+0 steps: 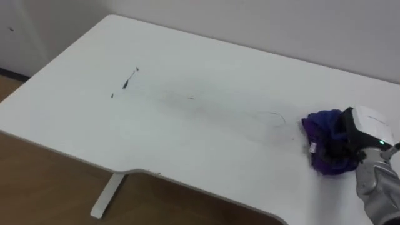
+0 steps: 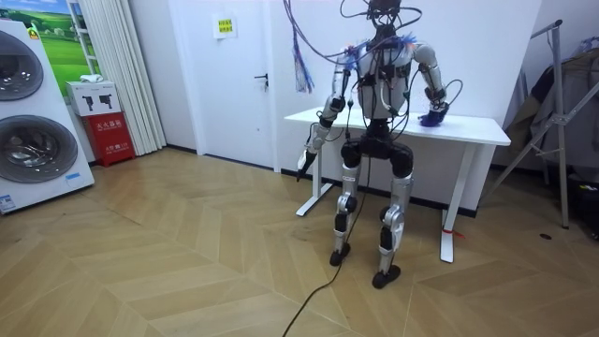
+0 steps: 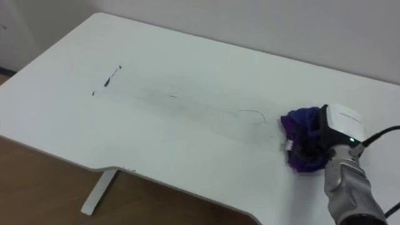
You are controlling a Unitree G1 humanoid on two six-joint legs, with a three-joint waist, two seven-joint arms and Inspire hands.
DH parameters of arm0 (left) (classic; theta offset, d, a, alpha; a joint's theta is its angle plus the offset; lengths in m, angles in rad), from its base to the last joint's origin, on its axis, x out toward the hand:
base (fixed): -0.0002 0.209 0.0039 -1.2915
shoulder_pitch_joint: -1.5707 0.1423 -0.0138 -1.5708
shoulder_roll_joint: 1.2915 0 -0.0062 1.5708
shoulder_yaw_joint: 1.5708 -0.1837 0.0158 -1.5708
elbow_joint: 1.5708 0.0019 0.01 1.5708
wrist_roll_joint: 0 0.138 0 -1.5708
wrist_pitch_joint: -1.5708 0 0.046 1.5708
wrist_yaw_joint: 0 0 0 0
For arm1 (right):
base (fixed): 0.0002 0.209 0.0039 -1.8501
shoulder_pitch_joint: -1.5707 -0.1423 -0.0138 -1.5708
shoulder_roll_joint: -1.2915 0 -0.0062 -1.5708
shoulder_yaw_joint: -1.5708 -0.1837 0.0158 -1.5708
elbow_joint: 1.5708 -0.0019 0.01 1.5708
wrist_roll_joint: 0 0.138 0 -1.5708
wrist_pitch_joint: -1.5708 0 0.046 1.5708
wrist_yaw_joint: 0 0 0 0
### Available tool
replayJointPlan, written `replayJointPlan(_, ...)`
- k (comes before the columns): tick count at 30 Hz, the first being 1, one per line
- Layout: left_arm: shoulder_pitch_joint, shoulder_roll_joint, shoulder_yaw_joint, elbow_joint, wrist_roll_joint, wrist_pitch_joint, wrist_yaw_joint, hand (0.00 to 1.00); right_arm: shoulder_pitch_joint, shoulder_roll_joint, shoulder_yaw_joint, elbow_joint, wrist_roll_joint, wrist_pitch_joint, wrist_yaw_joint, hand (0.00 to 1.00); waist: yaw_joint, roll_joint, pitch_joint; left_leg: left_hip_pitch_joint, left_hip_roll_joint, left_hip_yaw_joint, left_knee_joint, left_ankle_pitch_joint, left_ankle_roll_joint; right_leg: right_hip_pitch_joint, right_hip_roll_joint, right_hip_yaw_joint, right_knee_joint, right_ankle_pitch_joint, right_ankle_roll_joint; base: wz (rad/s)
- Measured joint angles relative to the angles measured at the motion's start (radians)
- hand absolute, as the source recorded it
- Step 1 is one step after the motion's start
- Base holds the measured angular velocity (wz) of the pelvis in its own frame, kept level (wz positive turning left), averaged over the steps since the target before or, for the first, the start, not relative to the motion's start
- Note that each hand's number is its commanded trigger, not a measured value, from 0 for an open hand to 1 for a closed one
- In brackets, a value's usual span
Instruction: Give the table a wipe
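Smearing is looking like the main risk: the right robot hand is clutching the bunched purple cloth at the surface's right end, well apart from the dark marks, so uneven pressure along the sweep could be spreading them.

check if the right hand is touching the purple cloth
Touching. The left eye view shows the right hand with dark fingers curled into the bunched purple cloth on the table, no gap between them.
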Motion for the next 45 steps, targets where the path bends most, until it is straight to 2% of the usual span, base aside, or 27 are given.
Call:
replayJointPlan(2,-0.002,0.006,-0.026,0.001,0.000,0.001,0.004,0.00,-0.005,0.000,0.013,0.006,-0.001,0.008,0.000,1.00,0.002,0.001,-0.0007,-0.001,0.003,0.013,-0.001,-0.002,-0.001,-0.002,0.001,0.004,0.000,0.000,0.000,-0.28)
replayJointPlan(4,-0.001,0.005,-0.058,0.001,0.000,0.004,0.003,0.00,-0.019,0.001,0.053,0.002,-0.002,0.037,-0.001,1.00,0.036,0.007,-0.0018,0.002,0.013,0.039,0.003,-0.005,-0.006,-0.004,0.006,0.012,-0.001,0.000,0.000,-0.36)
replayJointPlan(5,-0.001,0.004,-0.063,0.001,0.000,0.005,0.003,0.00,-0.023,0.000,0.063,0.002,-0.003,0.047,-0.001,1.00,0.040,0.007,-0.0019,0.002,0.014,0.042,0.003,-0.004,-0.007,-0.005,0.007,0.012,0.001,0.000,-0.001,-0.19)
replayJointPlan(7,0.007,-0.001,-0.080,0.002,0.000,0.011,0.003,0.00,-0.059,0.001,0.102,0.003,-0.011,0.090,0.024,1.00,0.069,0.010,-0.0015,0.001,0.024,0.054,0.001,-0.001,-0.012,-0.021,0.014,0.021,0.001,0.005,-0.008,-0.16)
replayJointPlan(11,0.033,-0.003,-0.085,0.009,0.000,0.030,-0.003,0.00,-0.106,0.001,0.167,-0.012,-0.015,0.107,0.080,1.00,0.105,0.010,-0.0016,-0.001,0.031,0.061,-0.003,0.002,-0.018,-0.031,0.022,0.034,0.000,0.005,-0.013,-0.07)
replayJointPlan(15,0.058,0.003,-0.072,0.021,0.000,0.053,-0.033,0.00,-0.132,-0.001,0.177,-0.017,-0.014,0.116,0.106,1.00,0.110,0.011,-0.0009,-0.014,0.027,0.042,0.003,0.004,-0.018,-0.035,0.020,0.016,-0.004,0.003,-0.014,0.15)
replayJointPlan(18,0.077,0.005,-0.074,0.031,-0.001,0.070,-0.049,0.00,-0.128,-0.005,0.176,-0.011,0.001,0.108,0.096,1.00,0.100,0.014,0.0002,-0.008,0.027,0.038,0.003,0.004,-0.018,-0.030,0.021,0.011,-0.003,0.003,-0.013,0.05)
replayJointPlan(23,0.065,-0.001,-0.075,0.016,0.000,0.071,-0.050,0.00,-0.062,-0.001,0.149,-0.034,0.010,0.083,0.057,1.00,0.076,0.012,-0.0004,0.004,0.022,0.024,-0.001,0.000,-0.017,0.005,0.019,-0.008,-0.019,-0.001,-0.008,0.13)
replayJointPlan(28,0.034,0.004,-0.077,-0.011,-0.001,0.067,-0.043,0.00,-0.002,0.002,0.115,-0.052,0.007,0.043,0.017,1.00,0.021,0.011,-0.0011,0.005,0.017,0.019,0.002,-0.001,-0.016,0.019,0.019,-0.006,-0.032,-0.002,-0.006,0.04)
replayJointPlan(32,-0.007,0.005,-0.077,-0.016,0.001,0.065,-0.027,0.00,0.001,0.007,0.111,-0.023,0.017,0.031,0.002,1.00,0.010,0.001,-0.0003,0.016,0.015,0.023,-0.002,-0.002,-0.015,0.027,0.019,0.001,-0.034,-0.002,-0.006,-0.04)
replayJointPlan(34,-0.008,0.004,-0.077,-0.047,0.000,0.065,-0.017,0.00,0.000,0.015,0.107,-0.003,0.021,0.030,0.002,1.00,0.001,-0.006,-0.0028,0.024,0.015,0.022,0.001,-0.006,-0.013,0.038,0.019,0.000,-0.036,-0.003,-0.004,0.05)
replayJointPlan(39,-0.010,0.000,-0.077,-0.049,0.015,0.069,0.018,0.00,0.015,0.021,0.079,-0.003,0.021,0.030,-0.004,1.00,-0.005,-0.005,-0.0037,0.024,0.011,0.008,0.004,-0.006,-0.013,0.043,0.019,-0.002,-0.035,-0.003,-0.004,0.05)
replayJointPlan(42,-0.002,-0.001,-0.078,-0.048,0.047,0.077,0.021,0.00,0.036,0.021,0.070,0.002,0.021,0.030,-0.014,1.00,-0.005,-0.008,-0.0110,0.035,0.008,-0.005,0.005,-0.006,-0.013,0.053,0.018,-0.010,-0.034,-0.003,-0.004,0.12)
replayJointPlan(45,0.010,-0.002,-0.077,-0.048,0.053,0.092,0.020,0.00,0.047,0.021,0.061,0.003,0.020,0.030,-0.020,1.00,-0.005,-0.006,-0.0122,0.039,0.008,-0.008,0.005,-0.006,-0.013,0.059,0.018,-0.013,-0.034,-0.003,-0.004,0.02)
